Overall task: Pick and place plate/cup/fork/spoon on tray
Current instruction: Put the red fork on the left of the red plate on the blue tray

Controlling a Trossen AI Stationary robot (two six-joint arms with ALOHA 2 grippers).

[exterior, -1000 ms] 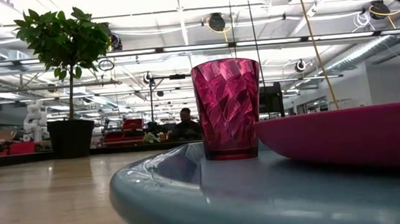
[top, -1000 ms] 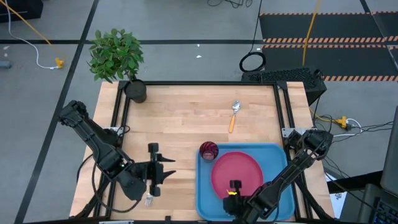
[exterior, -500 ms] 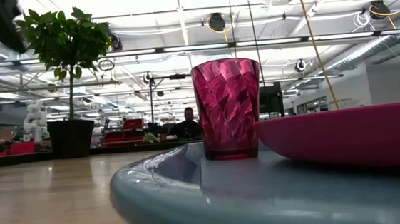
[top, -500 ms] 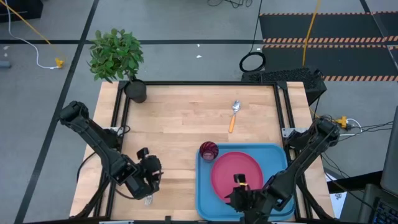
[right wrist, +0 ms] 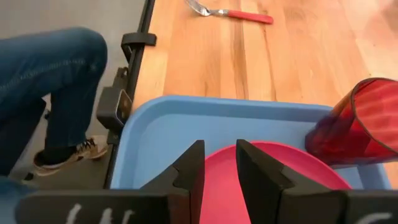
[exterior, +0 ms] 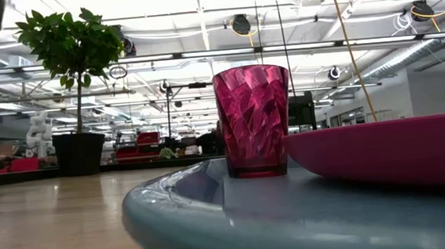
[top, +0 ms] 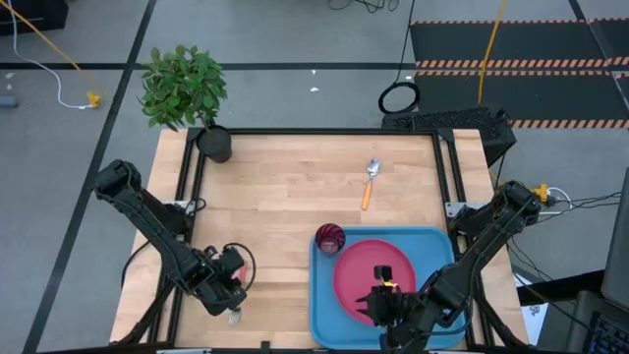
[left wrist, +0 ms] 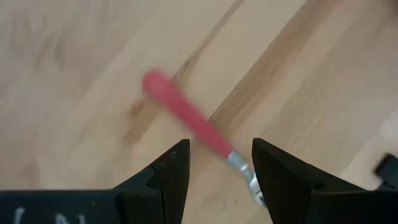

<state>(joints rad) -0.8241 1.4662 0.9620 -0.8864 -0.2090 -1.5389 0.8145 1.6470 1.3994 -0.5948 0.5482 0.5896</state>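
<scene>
1. Hovering low over the wooden surface (top: 285,187), the left hand (left wrist: 214,168) is released, its two dark fingers spread to either side of the slim fork with silver tines and pink-red handle (left wrist: 189,121).
2. The fork lies directly beneath the left hand, its long axis running diagonally across the gap between the fingers, not square to it; I judge the wrist may need turning before closing.
3. The left hand is far nearer the fork than the right hand (right wrist: 219,163).
4. That right hand, fingers slightly apart and empty, hangs over the round pinkish-red plastic plate (top: 359,265), which sits beside the small dark red tumbler (top: 329,237) in the light-blue rectangular plastic tray (top: 322,310).
5. Beyond the tray, the orange-handled spoon (top: 369,183) lies on the surface.
6. No readable writing.
</scene>
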